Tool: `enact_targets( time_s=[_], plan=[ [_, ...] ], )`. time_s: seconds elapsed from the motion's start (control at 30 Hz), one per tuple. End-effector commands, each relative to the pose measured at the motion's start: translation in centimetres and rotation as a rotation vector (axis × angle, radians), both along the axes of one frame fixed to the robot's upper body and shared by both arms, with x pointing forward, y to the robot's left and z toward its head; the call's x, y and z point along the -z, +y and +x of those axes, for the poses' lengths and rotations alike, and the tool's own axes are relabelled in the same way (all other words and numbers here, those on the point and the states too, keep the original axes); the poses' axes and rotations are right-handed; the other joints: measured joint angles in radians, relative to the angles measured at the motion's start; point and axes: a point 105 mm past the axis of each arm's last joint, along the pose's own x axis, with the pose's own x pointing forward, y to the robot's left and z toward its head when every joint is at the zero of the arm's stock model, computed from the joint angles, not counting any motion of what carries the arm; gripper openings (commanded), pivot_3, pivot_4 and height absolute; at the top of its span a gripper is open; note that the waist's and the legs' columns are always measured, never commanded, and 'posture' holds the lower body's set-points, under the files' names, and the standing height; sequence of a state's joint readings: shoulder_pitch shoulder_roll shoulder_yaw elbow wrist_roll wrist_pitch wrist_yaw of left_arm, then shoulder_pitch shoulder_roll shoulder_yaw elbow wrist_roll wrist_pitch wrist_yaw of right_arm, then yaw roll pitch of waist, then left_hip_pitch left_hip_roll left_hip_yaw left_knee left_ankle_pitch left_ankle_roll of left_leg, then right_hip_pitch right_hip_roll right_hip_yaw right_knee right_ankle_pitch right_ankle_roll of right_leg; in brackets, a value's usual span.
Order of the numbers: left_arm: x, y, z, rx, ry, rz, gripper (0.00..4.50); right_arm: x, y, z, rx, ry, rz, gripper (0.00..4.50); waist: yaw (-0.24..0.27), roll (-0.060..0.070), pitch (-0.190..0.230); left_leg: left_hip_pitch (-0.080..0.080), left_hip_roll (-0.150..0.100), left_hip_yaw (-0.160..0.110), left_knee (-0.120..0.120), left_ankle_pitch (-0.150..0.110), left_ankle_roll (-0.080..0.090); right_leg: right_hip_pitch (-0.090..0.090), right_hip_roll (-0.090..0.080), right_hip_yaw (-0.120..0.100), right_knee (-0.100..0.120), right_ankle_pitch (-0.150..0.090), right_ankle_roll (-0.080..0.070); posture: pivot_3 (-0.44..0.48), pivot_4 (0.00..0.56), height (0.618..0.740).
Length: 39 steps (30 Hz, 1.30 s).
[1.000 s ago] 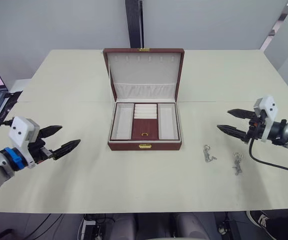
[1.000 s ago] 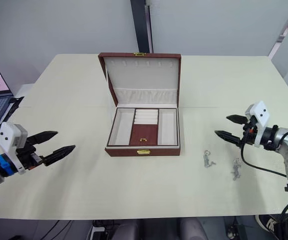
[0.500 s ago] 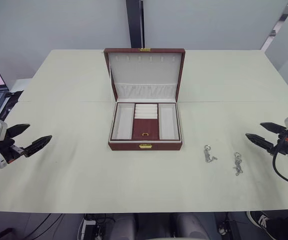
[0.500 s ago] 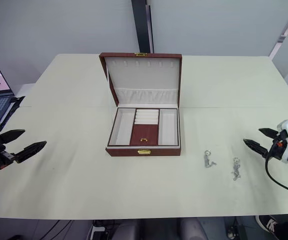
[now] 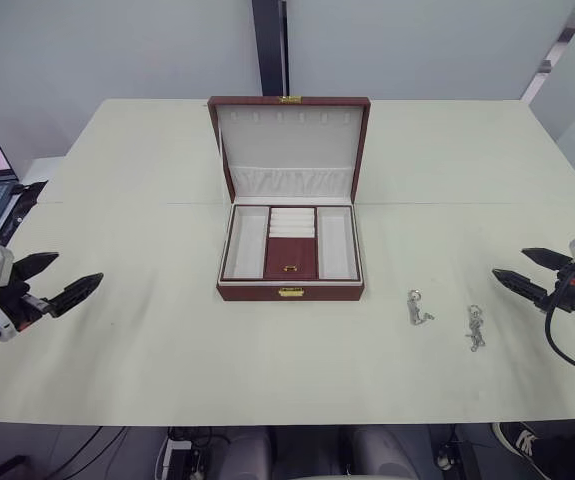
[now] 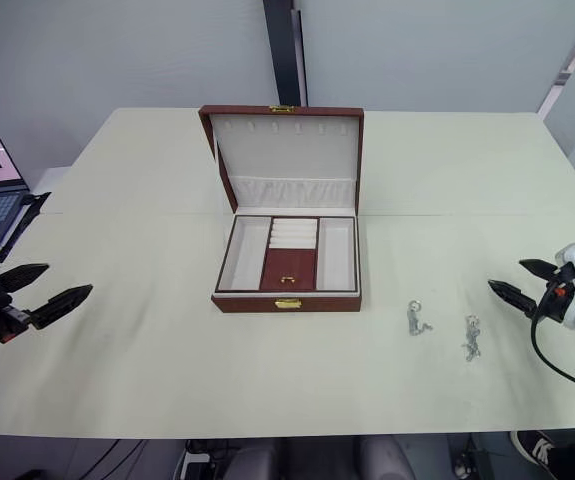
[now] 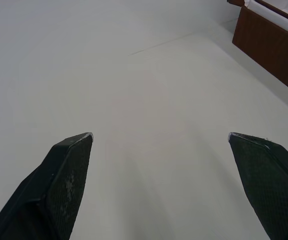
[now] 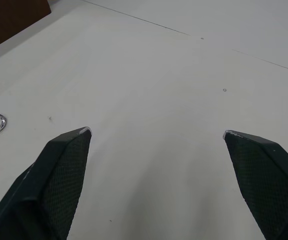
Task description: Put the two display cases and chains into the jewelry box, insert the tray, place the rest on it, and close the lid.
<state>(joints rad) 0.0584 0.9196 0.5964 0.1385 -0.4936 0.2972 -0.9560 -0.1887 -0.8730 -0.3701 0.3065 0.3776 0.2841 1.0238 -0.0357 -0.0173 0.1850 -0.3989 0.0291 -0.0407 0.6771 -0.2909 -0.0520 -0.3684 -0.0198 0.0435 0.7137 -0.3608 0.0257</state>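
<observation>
The jewelry box (image 5: pixel 291 245) sits open mid-table with its tray in; two chains (image 5: pixel 418 308) lie right of it (not yet placed). Left gripper (image 5: pixel 59 283) and right gripper (image 5: pixel 527 270) hover, fingers apart, empty.

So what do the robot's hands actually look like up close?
Each hand has two black, pointed fingers with a fine textured grip surface. The left hand sits on a white block with a blue band behind it. The right hand has a white block too, with a small red spot and a black cable trailing down.
</observation>
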Motion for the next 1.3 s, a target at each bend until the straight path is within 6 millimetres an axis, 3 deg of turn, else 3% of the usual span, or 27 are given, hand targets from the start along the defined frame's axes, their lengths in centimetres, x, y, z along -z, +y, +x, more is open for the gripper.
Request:
enact_targets(
  time_s=[0.03,0.23,0.37,0.47,0.83,0.93,1.13,1.3],
  plan=[
    [-1.1,-1.2,-0.1,0.054,-0.041,0.013,4.50,-1.8,0.1,-0.1,0.015,-0.074,0.025,4.49,0.001,0.000,0.000,0.000,0.000,0.000,0.000,0.000,0.000,0.000,0.000,0.000,0.000,0.000,0.000,0.000,0.150,0.740],
    [-0.2,-8.0,-0.2,0.298,-0.019,-0.017,4.50,-3.1,2.8,-1.3,0.083,-0.210,0.126,4.49,0.004,0.000,0.000,-0.001,0.000,-0.001,0.000,0.000,0.000,0.001,0.000,0.001,0.000,0.000,0.000,0.000,0.150,0.740],
    [0.4,-11.3,-0.9,0.415,-0.001,-0.028,4.50,-3.3,4.1,-2.7,0.126,-0.236,0.153,4.49,0.005,0.000,0.000,-0.001,0.000,-0.001,0.000,0.000,0.000,0.001,0.000,0.001,0.000,0.000,0.000,0.000,0.150,0.740],
    [0.7,-13.6,-1.1,0.514,0.018,-0.018,4.50,-2.5,5.5,-4.2,0.117,-0.233,0.110,4.49,0.005,0.000,0.000,-0.001,0.000,-0.002,0.000,0.000,0.000,0.001,0.000,0.000,0.000,0.000,0.000,0.000,0.150,0.740],
    [0.9,-22.0,-2.9,0.861,-0.017,-0.054,4.50,1.5,6.1,-6.9,0.291,-0.202,0.102,4.49,0.004,0.001,-0.001,0.001,0.000,-0.002,0.000,0.000,0.000,0.004,0.001,0.000,0.000,0.000,0.000,0.000,0.150,0.740],
    [1.5,-23.3,-3.8,0.918,-0.032,-0.073,4.50,2.9,6.7,-7.3,0.317,-0.176,0.123,4.49,0.003,0.002,-0.001,0.002,0.000,-0.001,0.000,0.000,0.000,0.004,0.001,0.001,0.000,0.000,0.000,0.000,0.150,0.740],
    [2.9,-24.2,-4.8,1.008,-0.078,-0.028,4.50,5.3,8.9,-7.5,0.320,-0.131,0.138,4.49,0.004,0.004,-0.002,0.003,-0.001,-0.001,0.000,0.000,0.000,0.005,0.002,0.001,0.000,0.000,0.000,0.000,0.150,0.740],
    [3.1,-24.3,-4.8,1.008,-0.110,-0.040,4.50,6.4,8.8,-7.5,0.380,-0.122,0.117,4.49,0.005,0.004,-0.003,0.003,-0.001,-0.001,0.000,0.000,0.000,0.005,0.002,0.001,-0.001,0.000,0.000,0.000,0.150,0.740]
  ],
)
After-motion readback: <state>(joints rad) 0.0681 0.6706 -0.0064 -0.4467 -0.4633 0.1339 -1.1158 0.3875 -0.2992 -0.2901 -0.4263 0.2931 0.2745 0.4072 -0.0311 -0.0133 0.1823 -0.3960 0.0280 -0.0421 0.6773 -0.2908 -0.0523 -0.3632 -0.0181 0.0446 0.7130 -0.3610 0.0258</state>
